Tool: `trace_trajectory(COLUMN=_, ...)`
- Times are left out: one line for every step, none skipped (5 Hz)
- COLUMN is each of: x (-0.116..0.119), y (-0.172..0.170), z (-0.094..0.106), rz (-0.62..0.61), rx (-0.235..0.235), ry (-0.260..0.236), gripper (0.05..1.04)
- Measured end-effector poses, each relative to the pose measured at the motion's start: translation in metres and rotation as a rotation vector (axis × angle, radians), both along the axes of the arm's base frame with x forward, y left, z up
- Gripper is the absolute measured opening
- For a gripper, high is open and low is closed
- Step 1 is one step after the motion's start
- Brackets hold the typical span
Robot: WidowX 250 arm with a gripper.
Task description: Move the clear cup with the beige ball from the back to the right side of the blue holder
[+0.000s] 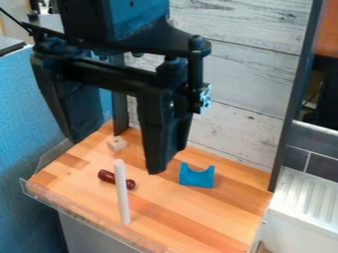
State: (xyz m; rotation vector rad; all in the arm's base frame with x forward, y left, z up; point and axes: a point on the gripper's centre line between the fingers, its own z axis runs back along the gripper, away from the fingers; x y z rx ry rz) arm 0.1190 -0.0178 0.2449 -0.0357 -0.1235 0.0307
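My gripper [116, 154] hangs large over the left and middle of the wooden work surface, its two fingers spread wide with nothing held between them. Beneath and behind that gap, a small pale wooden cube [117, 143] lies toward the back of the board. A thin white rod [123, 197] stands upright near the front left. Behind it lies a dark red cylinder [107, 176], partly covered by the rod. To the right of the gripper's right finger is a blue block with a curved notch in its top [196, 178].
The wooden surface [191, 212] has a clear plastic lip [79, 212] along its front left edge. Whitewashed boards [244, 89] rise behind it, with a dark upright post [295, 108] at the right. A white ridged surface [305, 197] stands beyond the right edge.
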Motion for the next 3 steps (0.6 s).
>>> trace_trajectory(x=0.0, y=-0.001, z=-0.001, rz=-0.008, rx=-0.005, ry=-0.001, gripper=1.007)
trace_trajectory(x=0.023, y=0.018, z=-0.012, rz=0.071, rx=-0.02, ry=0.029, gripper=1.007)
trace_trajectory(x=0.037, y=0.038, z=-0.013, rz=0.116, rx=-0.043, ry=-0.011, gripper=1.006)
